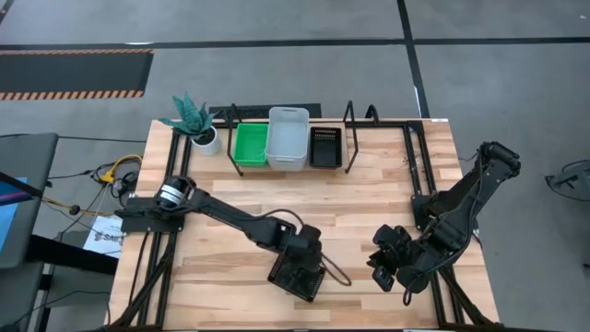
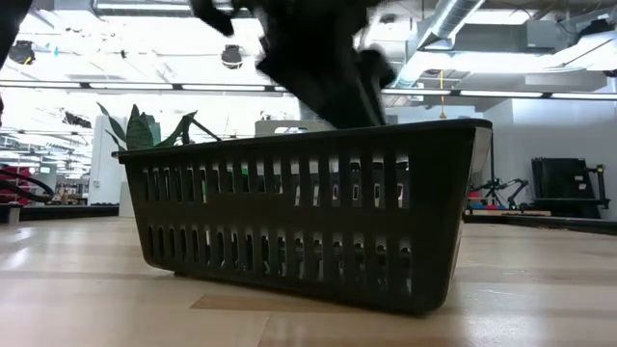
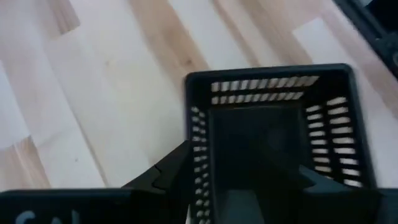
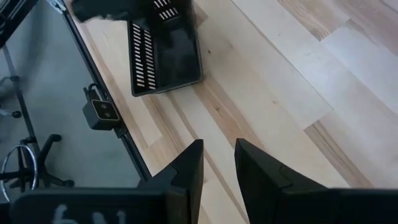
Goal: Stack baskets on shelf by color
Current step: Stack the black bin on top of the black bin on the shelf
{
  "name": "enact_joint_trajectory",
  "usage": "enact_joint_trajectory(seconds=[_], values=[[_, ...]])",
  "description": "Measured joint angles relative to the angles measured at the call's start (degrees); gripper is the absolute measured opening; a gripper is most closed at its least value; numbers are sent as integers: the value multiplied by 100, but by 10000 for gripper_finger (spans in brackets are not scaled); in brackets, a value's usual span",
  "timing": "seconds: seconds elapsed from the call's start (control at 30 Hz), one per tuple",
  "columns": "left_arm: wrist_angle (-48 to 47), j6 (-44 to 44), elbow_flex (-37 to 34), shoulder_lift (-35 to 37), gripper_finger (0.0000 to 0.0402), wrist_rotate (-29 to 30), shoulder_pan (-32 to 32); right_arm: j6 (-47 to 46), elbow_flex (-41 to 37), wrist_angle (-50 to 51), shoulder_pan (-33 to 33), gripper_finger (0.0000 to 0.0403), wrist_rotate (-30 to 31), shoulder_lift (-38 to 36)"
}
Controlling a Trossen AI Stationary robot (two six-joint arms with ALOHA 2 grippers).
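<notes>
Gripper of the left arm [image 1: 297,266] straddling one wall of a black mesh-sided plastic basket [image 1: 297,275] at the table's near edge.

One finger sits inside and one outside, though whether they are clamped I cannot tell; likely a grasp for carrying it to the wire-framed wooden shelf [image 1: 369,124], beside the black basket there [image 1: 324,147]. The right gripper [image 1: 387,260] waits nearby, fingers slightly parted, holding nothing.

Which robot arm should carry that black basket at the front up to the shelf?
Left, probably. The left gripper already has its fingers straddling the black basket's wall; the right gripper is empty, off to the side.
</notes>
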State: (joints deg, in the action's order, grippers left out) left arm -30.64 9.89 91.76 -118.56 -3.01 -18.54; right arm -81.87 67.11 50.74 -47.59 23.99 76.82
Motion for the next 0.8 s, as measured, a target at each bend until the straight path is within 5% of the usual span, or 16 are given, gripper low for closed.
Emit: enact_joint_trajectory(seconds=[0.17,0.5,0.8], values=[[-80,-52,4,-167,139,173,184,-15,0,2,2,118,2,-2],[-1637,-1428,-7,-226,139,1976,792,-98,2,-43,11,118,34,-3],[-2042,-1686,-6,705,139,1901,870,-219,2,-29,11,118,177,-2]])
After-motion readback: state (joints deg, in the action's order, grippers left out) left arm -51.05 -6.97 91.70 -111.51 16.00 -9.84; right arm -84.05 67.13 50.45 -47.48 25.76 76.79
